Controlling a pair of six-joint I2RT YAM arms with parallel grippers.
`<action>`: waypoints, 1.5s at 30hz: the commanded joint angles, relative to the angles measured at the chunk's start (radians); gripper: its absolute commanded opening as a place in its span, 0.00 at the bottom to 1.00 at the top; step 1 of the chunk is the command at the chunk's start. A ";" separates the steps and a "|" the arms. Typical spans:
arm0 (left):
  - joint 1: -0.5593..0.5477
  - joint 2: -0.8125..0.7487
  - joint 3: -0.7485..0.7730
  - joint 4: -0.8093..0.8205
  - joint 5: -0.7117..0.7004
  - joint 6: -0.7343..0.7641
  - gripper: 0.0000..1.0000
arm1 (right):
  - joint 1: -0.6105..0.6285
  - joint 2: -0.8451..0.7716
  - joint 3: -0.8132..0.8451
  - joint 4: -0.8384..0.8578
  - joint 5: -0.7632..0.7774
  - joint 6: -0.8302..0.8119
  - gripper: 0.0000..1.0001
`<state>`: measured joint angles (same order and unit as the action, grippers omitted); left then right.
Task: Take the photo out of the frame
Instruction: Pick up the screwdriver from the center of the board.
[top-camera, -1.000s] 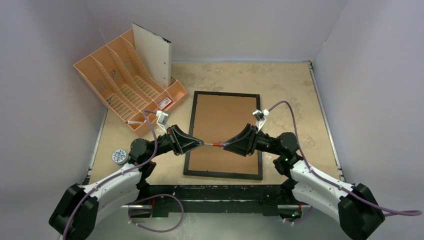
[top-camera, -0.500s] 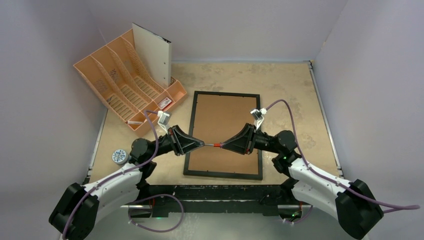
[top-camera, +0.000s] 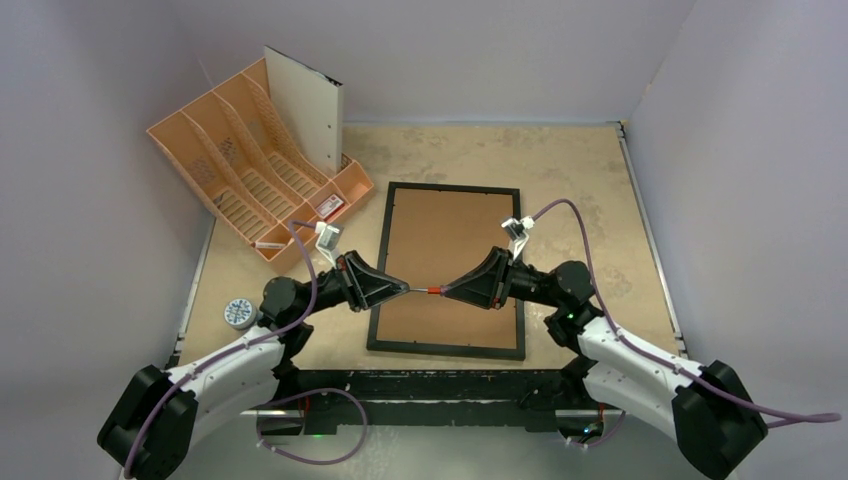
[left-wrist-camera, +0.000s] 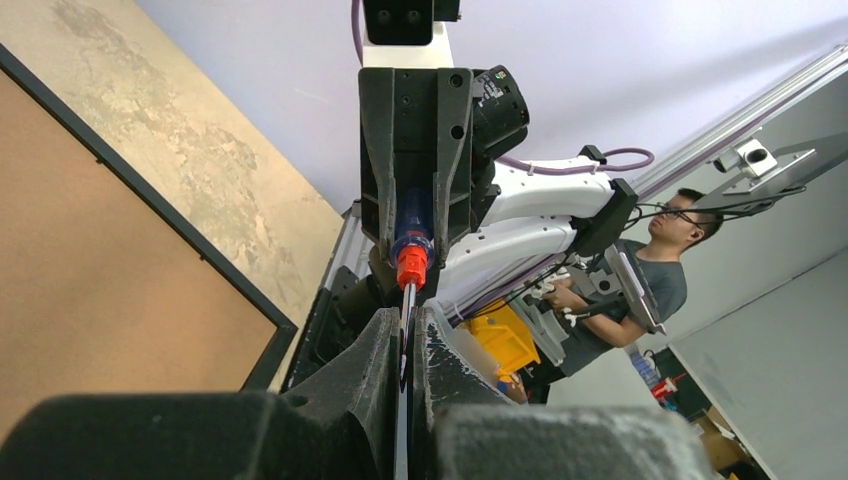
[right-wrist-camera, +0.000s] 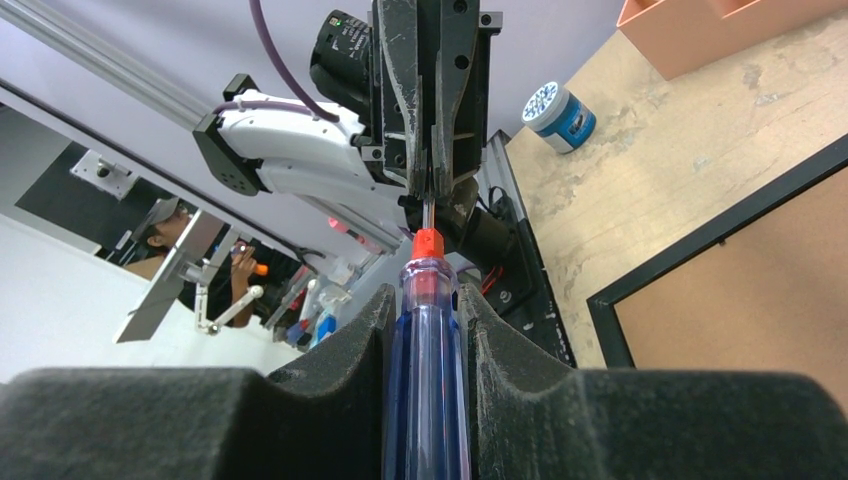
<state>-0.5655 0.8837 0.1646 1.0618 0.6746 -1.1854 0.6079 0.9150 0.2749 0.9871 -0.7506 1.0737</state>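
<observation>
The frame (top-camera: 441, 232) lies face down on the bench (top-camera: 570, 180), its brown back up; the photo is hidden beneath. Above its near half a screwdriver (top-camera: 428, 289) bridges the arms: the right hand (top-camera: 450, 290) is clamped on the blue handle and the left hand (top-camera: 400, 287) is pinched on the metal shaft. This looks like a tool handover before the backing is freed. Next, one hand must let go. Compared with a second ago, only the right arm has edged slightly.

Pale lilac walls (top-camera: 500, 50) around a mottled tan tabletop (top-camera: 570, 170)
</observation>
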 joint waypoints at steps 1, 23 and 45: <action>-0.008 0.009 0.021 0.026 -0.021 0.021 0.00 | 0.003 -0.029 0.025 0.046 0.000 -0.003 0.00; -0.022 0.017 0.018 0.047 -0.059 0.018 0.00 | 0.019 0.011 0.020 0.122 -0.003 0.041 0.36; -0.024 -0.069 0.143 -0.513 -0.111 0.264 0.74 | 0.020 -0.093 0.069 -0.339 0.164 -0.121 0.00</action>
<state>-0.5850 0.8795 0.1967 0.8951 0.6243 -1.1000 0.6231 0.8791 0.2798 0.8925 -0.6899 1.0603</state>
